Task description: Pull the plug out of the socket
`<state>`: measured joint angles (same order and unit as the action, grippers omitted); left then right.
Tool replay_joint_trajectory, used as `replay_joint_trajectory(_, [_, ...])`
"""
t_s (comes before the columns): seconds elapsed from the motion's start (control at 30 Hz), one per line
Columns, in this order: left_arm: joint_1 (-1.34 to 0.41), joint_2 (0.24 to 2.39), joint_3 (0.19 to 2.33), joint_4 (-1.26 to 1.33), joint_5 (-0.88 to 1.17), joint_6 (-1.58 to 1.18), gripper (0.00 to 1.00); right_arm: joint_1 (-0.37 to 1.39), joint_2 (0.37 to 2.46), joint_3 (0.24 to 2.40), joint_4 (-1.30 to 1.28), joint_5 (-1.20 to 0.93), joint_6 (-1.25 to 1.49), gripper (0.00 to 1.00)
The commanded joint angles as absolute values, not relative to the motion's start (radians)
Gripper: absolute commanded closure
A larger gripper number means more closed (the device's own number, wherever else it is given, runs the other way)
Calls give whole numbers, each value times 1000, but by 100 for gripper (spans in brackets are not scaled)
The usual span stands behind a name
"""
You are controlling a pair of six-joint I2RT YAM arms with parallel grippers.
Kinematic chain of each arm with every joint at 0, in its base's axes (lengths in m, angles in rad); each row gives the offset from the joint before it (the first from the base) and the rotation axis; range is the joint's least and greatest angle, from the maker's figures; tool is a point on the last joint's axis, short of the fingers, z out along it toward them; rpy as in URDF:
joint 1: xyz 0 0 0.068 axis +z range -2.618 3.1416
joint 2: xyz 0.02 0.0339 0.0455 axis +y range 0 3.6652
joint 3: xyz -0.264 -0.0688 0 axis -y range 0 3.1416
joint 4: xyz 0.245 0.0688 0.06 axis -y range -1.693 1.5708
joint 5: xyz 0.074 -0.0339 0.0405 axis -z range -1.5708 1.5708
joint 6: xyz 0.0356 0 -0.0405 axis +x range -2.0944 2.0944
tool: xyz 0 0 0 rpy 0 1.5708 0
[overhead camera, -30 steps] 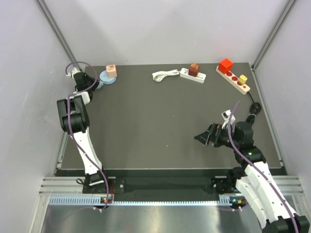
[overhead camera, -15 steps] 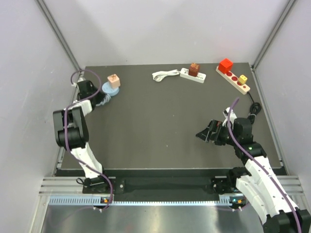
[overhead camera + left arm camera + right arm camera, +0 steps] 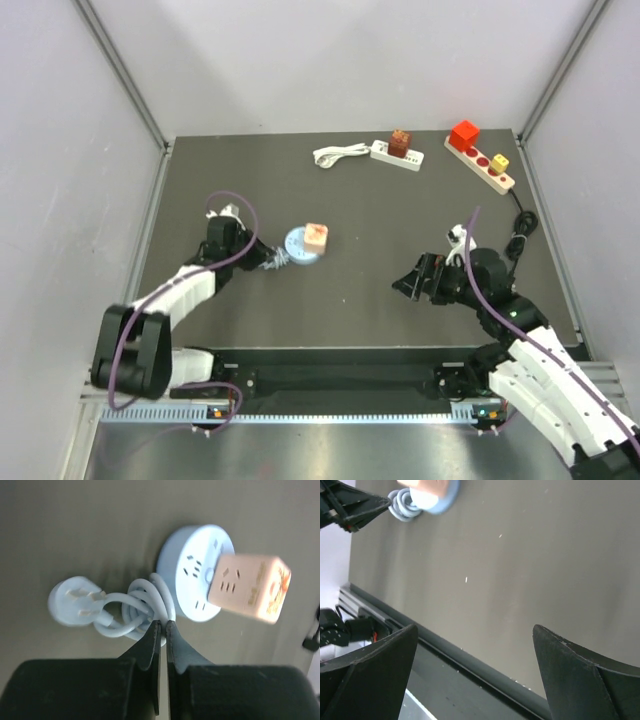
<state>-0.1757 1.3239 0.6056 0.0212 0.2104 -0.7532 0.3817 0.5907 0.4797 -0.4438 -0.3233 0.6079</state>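
Your dark grey table (image 3: 350, 220) carries everything here. Your left arm (image 3: 185, 290) lies low across its near-left part, and your right arm (image 3: 520, 330) reaches in from the near-right. Along the far edge sit a beige power strip (image 3: 508, 181) topped by a red cube (image 3: 464, 133), and a white power strip (image 3: 412, 160) with a brown plug (image 3: 401, 140) in it.

The task's piece, a round light-blue socket (image 3: 197, 580), lies left of the table's centre. A peach cube-shaped plug (image 3: 250, 594) is seated on its face, toward one edge. The socket's pale coiled cord (image 3: 142, 607) lies just beside it and ends in a flat round wall plug (image 3: 75, 602).

Your left gripper (image 3: 161, 626) is pinched tight on that coil, its fingers nearly meeting, and is not on the peach plug. Your right gripper (image 3: 475, 630) is spread wide with nothing between its fingers, well apart from the socket.
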Motion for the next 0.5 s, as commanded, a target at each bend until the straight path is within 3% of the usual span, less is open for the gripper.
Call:
replay_joint_trajectory(0.0, [-209,1159,546,-32,242,-770,100,495,609,529,-419,-181,667,4])
replay_joint_trajectory(0.13, [-225,1028,480,-90,253,-759,100,664,696,548,-377,-33,712,4])
replay_joint_trajectory(0.27, [-225,973,466,-136,301,-736,63,837,849,621,-385,177,761,3])
replay_joint_trajectory(0.3, [-225,965,468,-150,311,-733,49,903,873,639,-391,216,771,3])
replay_joint_trajectory(0.47, [-225,914,515,-282,305,-703,40,1026,1027,770,-477,397,889,1])
